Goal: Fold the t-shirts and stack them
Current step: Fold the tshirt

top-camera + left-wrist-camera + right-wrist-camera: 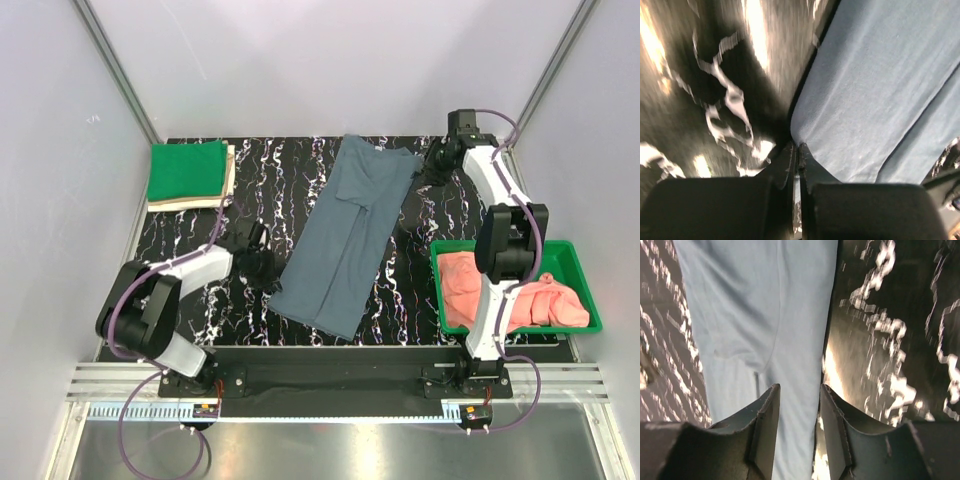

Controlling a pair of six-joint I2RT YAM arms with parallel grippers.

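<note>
Jaws of L gripper (796, 146) together, tips at near-left edge of slate-blue t-shirt (345, 235) lying mid table (255, 195); pinch unclear. R gripper (800, 386) jaws apart over its far-right edge. Green shirt (187, 168) atop beige shirt (190, 204) far left; pink shirts (462, 285) in tray (565, 246), right.

The left arm (150, 310) rises from its base at the lower left of the top view and folds at a bulky dark elbow. Its pale forearm runs low toward the centre of the frame and ends in the left end effector (262, 260), whose two dark fingers (812, 172) are pressed together tip to tip. The right arm (510, 245) stands tall from the lower right, bends at mid-height and reaches to the upper right. There the right end effector (430, 168) angles down and leftward, its fingers (765, 425) parted by a clear gap.
</note>
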